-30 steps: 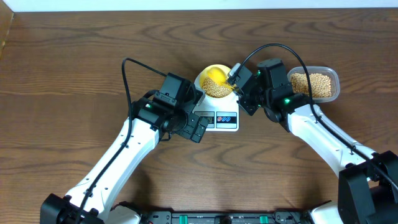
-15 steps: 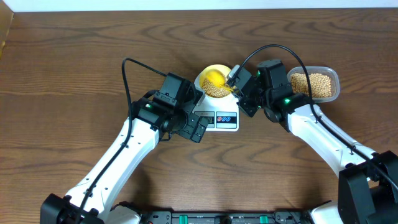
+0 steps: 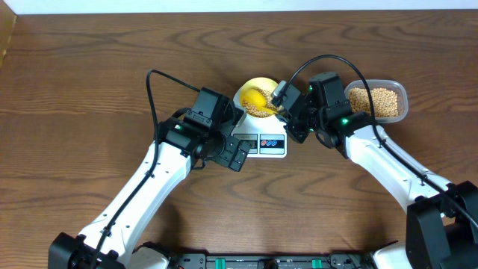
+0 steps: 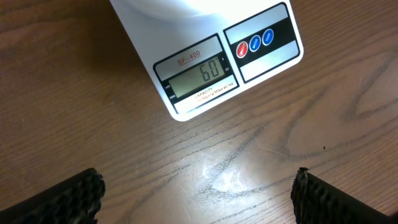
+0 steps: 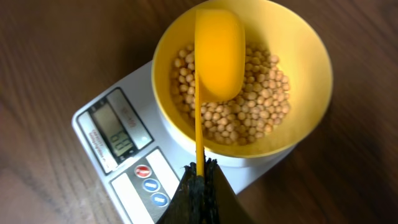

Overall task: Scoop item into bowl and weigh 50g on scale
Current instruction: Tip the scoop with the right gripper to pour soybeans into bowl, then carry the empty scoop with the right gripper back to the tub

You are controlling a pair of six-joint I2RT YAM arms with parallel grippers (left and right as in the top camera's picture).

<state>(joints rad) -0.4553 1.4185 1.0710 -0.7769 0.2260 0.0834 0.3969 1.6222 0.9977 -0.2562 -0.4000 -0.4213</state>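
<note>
tabletop (image 3: pixel 75 90) of brown wood grain bears scale (image 3: pixel 270 146); white strip (image 3: pixel 224 4) beyond.

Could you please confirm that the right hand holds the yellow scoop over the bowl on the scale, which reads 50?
Not quite: the scale reads 60, not 50, as the left wrist view shows. The rest is right: the right hand holds the yellow scoop over the bowl, which stands on the scale.

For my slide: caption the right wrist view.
Right gripper holds scoop over beans in bowl on scale reading 60.
</note>
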